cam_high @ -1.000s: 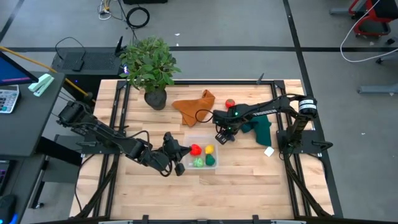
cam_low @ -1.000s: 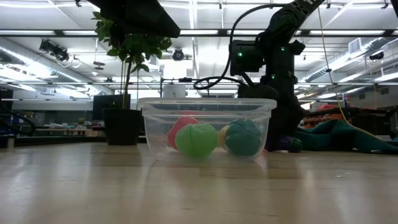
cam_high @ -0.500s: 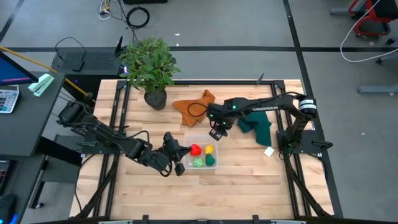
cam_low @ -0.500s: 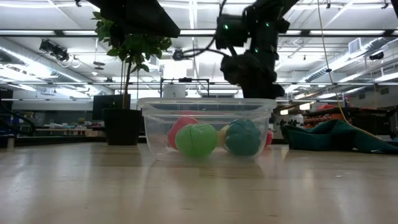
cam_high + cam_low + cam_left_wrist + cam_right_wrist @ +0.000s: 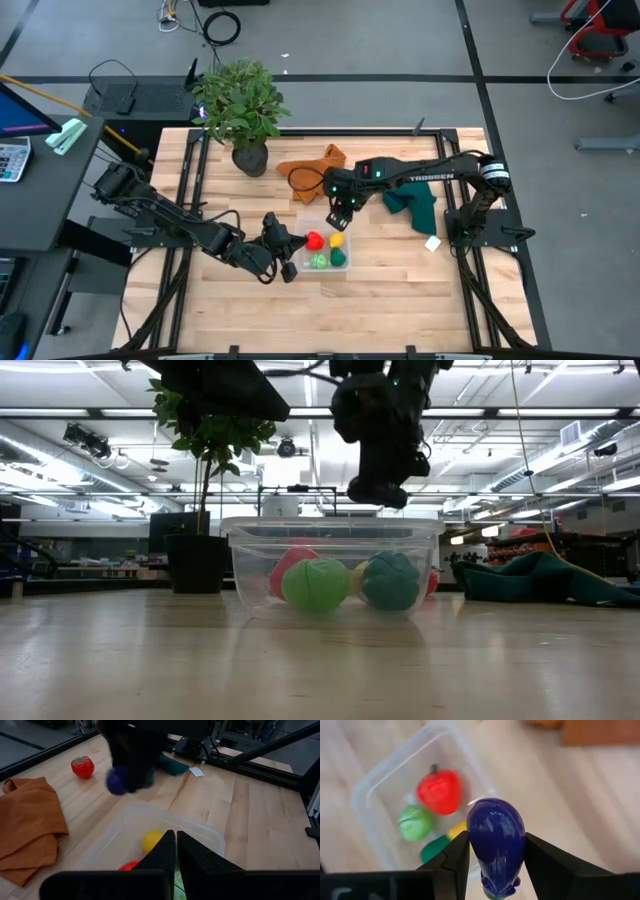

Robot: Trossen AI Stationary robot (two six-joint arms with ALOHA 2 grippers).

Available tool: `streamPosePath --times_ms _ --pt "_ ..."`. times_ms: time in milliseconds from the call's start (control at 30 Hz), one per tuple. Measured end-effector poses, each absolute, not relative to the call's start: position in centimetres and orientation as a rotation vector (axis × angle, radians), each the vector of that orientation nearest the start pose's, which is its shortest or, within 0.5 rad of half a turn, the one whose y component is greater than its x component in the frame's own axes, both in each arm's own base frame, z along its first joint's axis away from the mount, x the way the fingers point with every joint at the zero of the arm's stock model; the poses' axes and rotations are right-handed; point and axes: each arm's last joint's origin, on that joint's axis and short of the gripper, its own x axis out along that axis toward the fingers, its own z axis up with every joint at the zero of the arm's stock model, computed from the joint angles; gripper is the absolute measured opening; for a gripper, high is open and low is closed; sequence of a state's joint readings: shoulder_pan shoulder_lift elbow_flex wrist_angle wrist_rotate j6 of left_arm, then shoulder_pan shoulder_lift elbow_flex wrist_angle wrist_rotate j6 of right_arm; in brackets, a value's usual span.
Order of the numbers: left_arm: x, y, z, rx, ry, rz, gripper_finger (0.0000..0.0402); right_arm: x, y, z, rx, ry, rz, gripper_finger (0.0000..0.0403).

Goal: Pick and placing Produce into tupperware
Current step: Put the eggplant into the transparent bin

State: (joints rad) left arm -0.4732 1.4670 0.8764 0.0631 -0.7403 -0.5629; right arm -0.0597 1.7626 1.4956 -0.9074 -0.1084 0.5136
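The tub sat at mid-table with four produce pieces in it: a strawberry, a lemon and two others in front of them. The right gripper hung above the tub's back edge with the eggplant between its fingers. The left gripper lay just left of the tub. The tomato lay behind, beside one cloth; another cloth lay right. The plant stood at back left.

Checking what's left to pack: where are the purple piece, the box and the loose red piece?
purple piece [image 5: 496, 840], right wrist view, its rounded body.
box [image 5: 330, 528], low view, front rim.
loose red piece [image 5: 82, 767], left wrist view, its middle.
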Motion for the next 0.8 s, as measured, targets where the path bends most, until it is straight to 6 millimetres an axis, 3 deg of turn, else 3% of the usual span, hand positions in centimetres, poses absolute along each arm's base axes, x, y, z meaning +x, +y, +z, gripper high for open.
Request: streamPosePath --times_ms 300,567,800 --pt "28.2 -12.2 23.5 -0.249 0.345 0.371 0.0010 37.3 2.0 27.1 0.555 1.025 -0.154 0.0134" --pt "28.2 -12.2 23.5 -0.249 0.344 0.371 0.0026 37.1 2.0 24.5 0.585 1.022 -0.175 0.0134" --pt "28.2 -12.2 23.5 -0.248 0.345 0.370 0.0016 37.8 2.1 22.2 0.605 0.999 -0.168 0.0134"
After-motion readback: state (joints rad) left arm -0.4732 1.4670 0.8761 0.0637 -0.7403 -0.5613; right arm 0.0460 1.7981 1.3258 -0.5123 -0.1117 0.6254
